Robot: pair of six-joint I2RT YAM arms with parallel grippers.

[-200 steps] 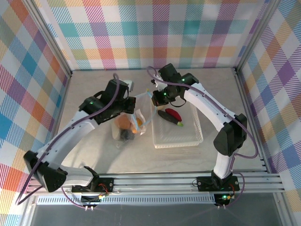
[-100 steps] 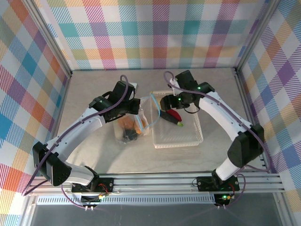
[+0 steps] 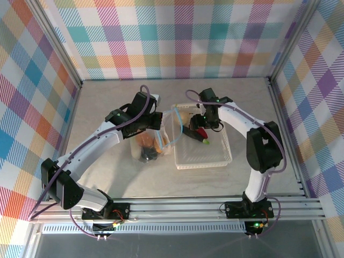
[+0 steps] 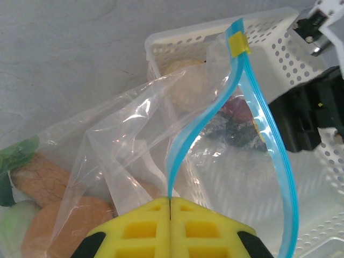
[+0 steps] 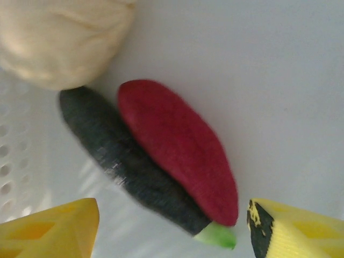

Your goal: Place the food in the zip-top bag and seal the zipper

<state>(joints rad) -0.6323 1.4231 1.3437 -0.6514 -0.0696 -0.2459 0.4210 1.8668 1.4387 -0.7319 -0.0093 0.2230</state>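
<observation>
The clear zip-top bag [image 3: 152, 144] lies left of the basket, with orange and tan food [image 4: 51, 212] and a black lump [image 3: 146, 156] inside. Its light-blue zipper [image 4: 200, 124] arches open over the basket's corner. My left gripper [image 4: 170, 201] is shut on one end of that strip. My right gripper [image 5: 172, 231] hangs open low in the basket, its fingers [image 5: 51, 226] on either side of the stem end of the dark eggplant [image 5: 126, 161] and a red piece [image 5: 177, 148] lying against it. A pale rounded piece [image 5: 59, 37] sits just beyond them.
The white lattice basket [image 3: 215, 156] stands right of the bag, its near half bare. Bare table lies in front of the bag and the basket. Checked walls close in the back and both sides.
My right gripper has let go at the bag's mouth, opened, and dropped into the basket over the eggplant. My left gripper has shifted a little right, still pinching the zipper.
</observation>
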